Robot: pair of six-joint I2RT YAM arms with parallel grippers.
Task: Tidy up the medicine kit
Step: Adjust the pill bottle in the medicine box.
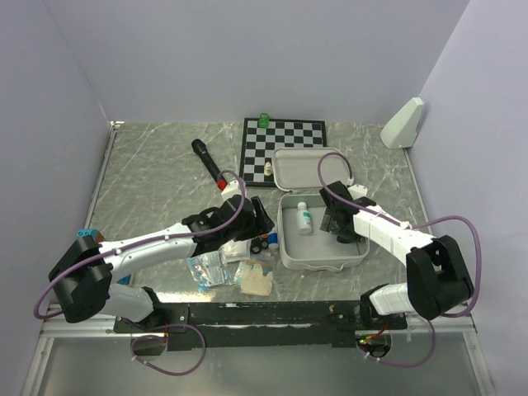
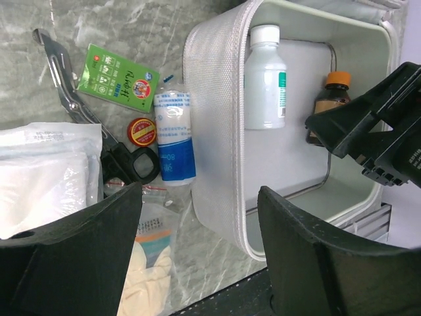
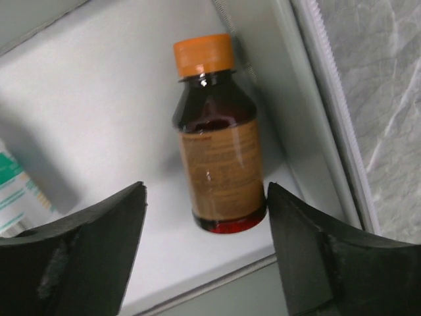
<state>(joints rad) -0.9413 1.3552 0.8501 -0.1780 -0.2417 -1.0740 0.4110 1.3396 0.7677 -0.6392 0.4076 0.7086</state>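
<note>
The packing is at an early stage, I'd say. The kit (image 1: 322,262) lies open at centre right of the table (image 1: 148,173), lid flipped back toward the top of the frame. Its tray already has a white bottle (image 2: 265,79) and a brown bottle (image 3: 217,151) lying in it. The right tool (image 3: 204,194) hangs low inside the tray with its jaws wide, one on each side of the brown bottle. The right-hand jaw sits just beside the bottle's base, and I cannot tell whether it touches. Nothing looks gripped. The left tool (image 2: 200,197) hovers over the things left of the kit, jaws wide and empty. A bandage roll (image 2: 174,135) lies against the kit's outer wall, with a red tin (image 2: 141,130), a green card (image 2: 118,80) and scissors (image 2: 79,105) beside it. The next move probably needs the right tool to close on the brown bottle. The left one could then drop onto the roll, close across its width and carry it over the wall.
</note>
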